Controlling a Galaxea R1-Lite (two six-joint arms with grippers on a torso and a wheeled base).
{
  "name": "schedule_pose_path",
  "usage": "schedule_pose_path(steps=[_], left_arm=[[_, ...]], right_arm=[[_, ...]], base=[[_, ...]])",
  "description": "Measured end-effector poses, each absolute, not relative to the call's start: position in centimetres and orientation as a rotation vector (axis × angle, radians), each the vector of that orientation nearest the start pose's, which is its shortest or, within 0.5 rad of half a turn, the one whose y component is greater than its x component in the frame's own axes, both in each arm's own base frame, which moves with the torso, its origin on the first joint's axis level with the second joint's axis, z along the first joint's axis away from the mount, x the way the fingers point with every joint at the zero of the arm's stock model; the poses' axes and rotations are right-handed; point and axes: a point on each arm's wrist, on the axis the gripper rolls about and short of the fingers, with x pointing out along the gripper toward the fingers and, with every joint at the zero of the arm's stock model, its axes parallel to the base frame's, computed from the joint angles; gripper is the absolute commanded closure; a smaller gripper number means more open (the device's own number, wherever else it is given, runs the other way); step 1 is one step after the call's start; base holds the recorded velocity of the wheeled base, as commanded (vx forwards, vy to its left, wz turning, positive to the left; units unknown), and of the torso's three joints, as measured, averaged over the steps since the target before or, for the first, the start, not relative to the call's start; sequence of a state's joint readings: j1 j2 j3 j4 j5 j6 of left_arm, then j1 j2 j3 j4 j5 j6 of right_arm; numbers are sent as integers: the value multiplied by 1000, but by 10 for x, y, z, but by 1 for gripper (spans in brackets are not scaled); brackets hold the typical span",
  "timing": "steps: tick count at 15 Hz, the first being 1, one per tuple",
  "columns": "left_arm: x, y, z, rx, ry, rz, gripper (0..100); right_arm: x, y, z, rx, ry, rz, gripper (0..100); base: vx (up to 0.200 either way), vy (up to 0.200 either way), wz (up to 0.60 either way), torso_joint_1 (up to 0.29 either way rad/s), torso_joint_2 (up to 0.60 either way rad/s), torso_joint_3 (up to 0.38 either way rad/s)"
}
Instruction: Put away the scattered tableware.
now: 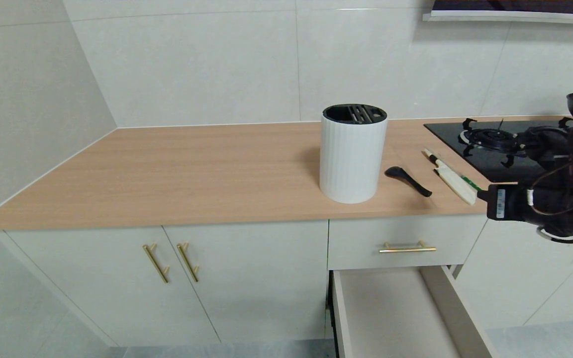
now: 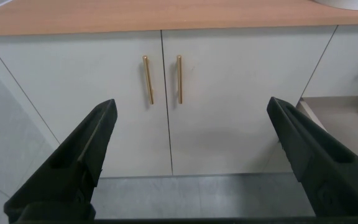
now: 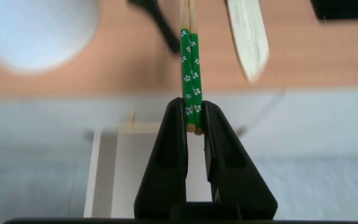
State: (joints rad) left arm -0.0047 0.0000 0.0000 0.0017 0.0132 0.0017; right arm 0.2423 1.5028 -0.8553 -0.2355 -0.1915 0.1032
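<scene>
Black right gripper [image 3: 194, 111] pinching a pair of chopsticks [image 3: 190, 62] by their green, white-flowered ends. Beyond, on a wooden countertop [image 3: 316, 59], lie a cream knife [image 3: 248, 37], a black spoon [image 3: 158, 20] and a blurred white utensil holder [image 3: 39, 31].

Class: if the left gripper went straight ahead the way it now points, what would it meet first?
Most likely the white cabinet doors under the wooden countertop, near their paired gold bar handles; nothing shows between the open left gripper and them.
</scene>
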Motion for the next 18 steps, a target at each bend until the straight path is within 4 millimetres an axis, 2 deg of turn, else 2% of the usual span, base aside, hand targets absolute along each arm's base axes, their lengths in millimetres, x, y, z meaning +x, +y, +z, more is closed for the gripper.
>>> schedule_pose_path(steps=[3,6,11,18], left_arm=[[-23,0,75,2,2,9,0],[-23,0,75,2,1,9,0],[-23,0,75,2,2,9,0],[-23,0,75,2,1,9,0]], right_arm=[[214,51,227,41,424,170,100],[190,50,227,-13,402,263,100],[170,53,221,-49,429,342,100],[148,68,217,-85,498,479,100]], base=[[0,0,0,0,0,0],[0,0,0,0,0,0],[0,0,0,0,0,0],[0,0,0,0,0,0]])
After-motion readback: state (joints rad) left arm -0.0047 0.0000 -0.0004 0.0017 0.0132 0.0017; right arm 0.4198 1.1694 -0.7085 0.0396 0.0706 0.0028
